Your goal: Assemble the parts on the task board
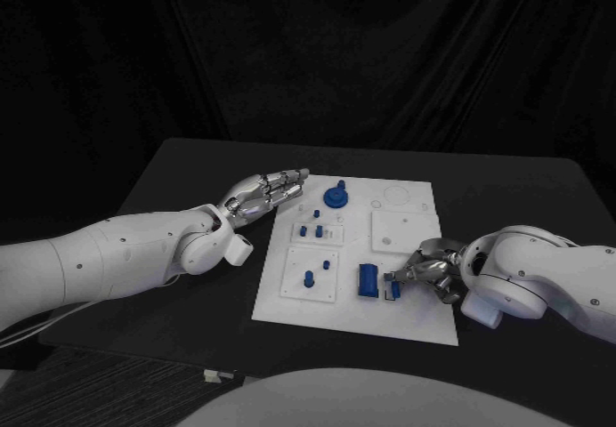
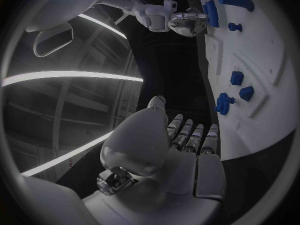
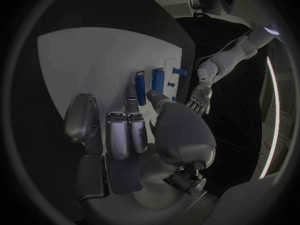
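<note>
The white task board (image 1: 385, 311) lies in the middle of the black table. My right hand (image 1: 434, 267) is at its near right part, fingers curled, pinching a small blue bar (image 1: 394, 289) between thumb and finger; the right wrist view shows the bar (image 3: 140, 87) at the fingertips. A larger blue block (image 1: 368, 282) stands on the board just left of it. My left hand (image 1: 263, 194) hovers open, fingers stretched out, at the board's far left edge, holding nothing. A blue knob (image 1: 337, 196) stands near those fingertips.
Small blue pegs (image 1: 317, 230) stand in a raised plate mid-left, and two more pegs (image 1: 317, 274) in a plate nearer me. A square white plate (image 1: 404, 229) sits at the right. Bare black table (image 1: 514, 196) surrounds the board.
</note>
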